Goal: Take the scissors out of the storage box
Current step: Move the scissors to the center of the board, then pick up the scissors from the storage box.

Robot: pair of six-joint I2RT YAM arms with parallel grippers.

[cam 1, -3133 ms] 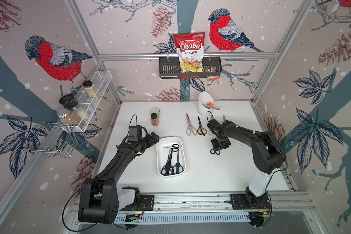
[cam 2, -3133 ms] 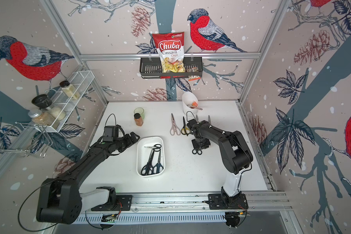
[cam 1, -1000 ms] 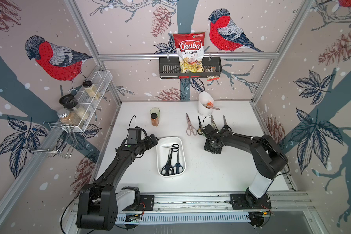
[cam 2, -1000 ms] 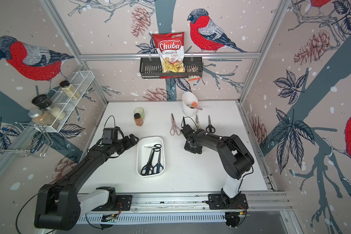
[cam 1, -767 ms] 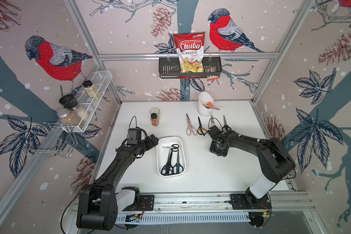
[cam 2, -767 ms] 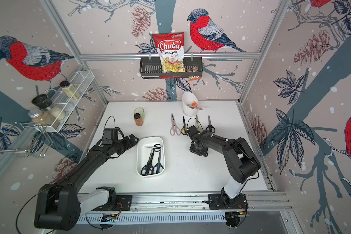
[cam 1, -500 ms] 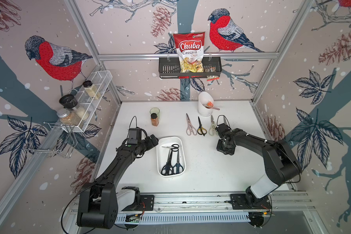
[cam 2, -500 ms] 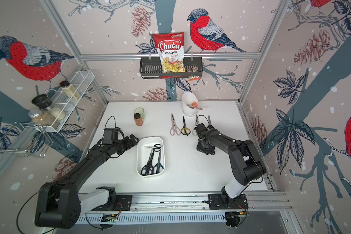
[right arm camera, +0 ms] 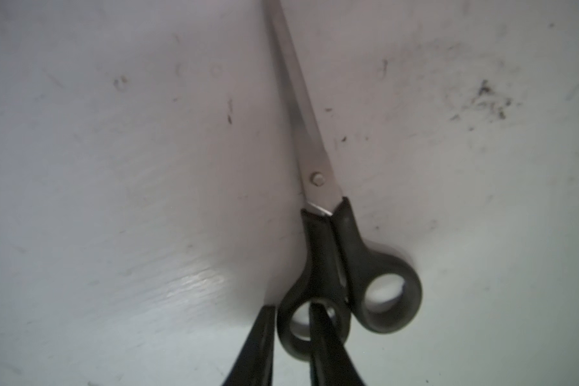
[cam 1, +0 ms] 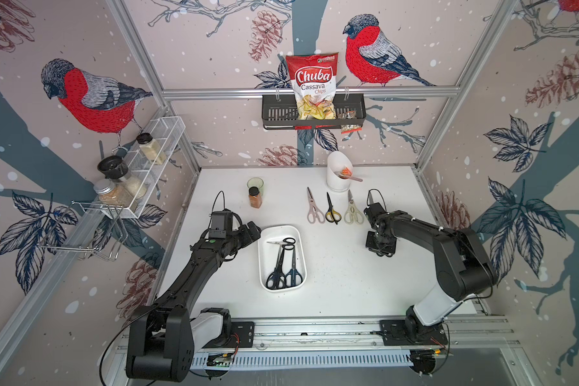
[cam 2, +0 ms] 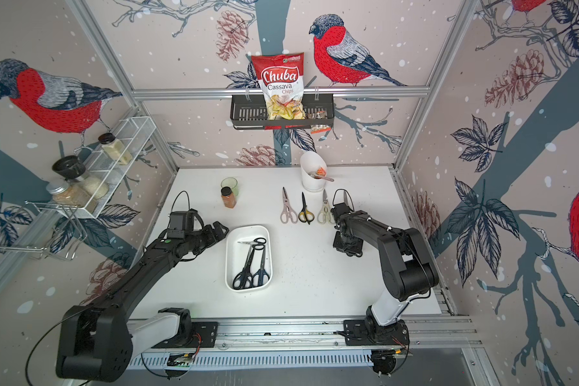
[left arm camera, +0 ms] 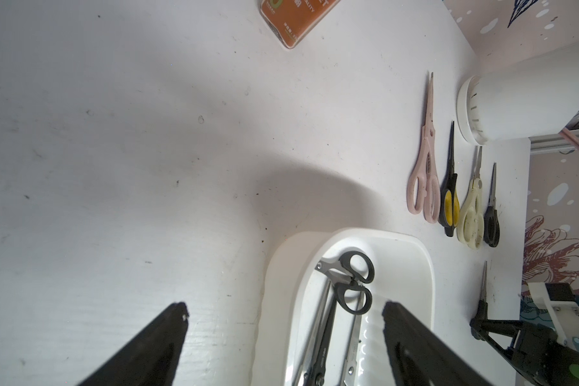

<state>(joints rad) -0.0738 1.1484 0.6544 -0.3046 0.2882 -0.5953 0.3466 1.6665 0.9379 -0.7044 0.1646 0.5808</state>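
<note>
Right wrist view: a small pair of black-handled scissors (right arm camera: 331, 234) lies flat on the white bench (right arm camera: 114, 167), blades closed. The right gripper (right arm camera: 291, 307) stands directly over the handles. One of its fingers (right arm camera: 325, 351) reaches into one handle ring and the other finger stays outside this ring. The two are only a little apart, and some light shows between the inner finger and the ring wall, so the ring is not pinched; the grip is loosened. In both top views this pair is hidden under the gripper, which is toward the right edge of the bench, about halfway between back and front.

The storage box (cam 1: 260, 264) sits near the middle of the bench, a little to the left, its long side running from front to back. Three pairs are inside it. A long black pair (cam 1: 274, 279) and a dark blue pair (cam 1: 295, 276) lie side by side with handles toward the front, and a short black pair (cam 1: 283, 241) lies across the far end.

Four more pairs lie in a row near the back edge, in front of a white holder (cam 1: 336, 177), blades toward the back: a pinkish-beige pair (left arm camera: 425, 173), a black-and-yellow pair (left arm camera: 448, 197), a cream pair (left arm camera: 472, 207) and a small black pair (left arm camera: 491, 214).

The left gripper (left arm camera: 284, 304) is spread wide and holds nothing. It hangs by the far left corner of the box, one finger above the bench and one above the box.
</note>
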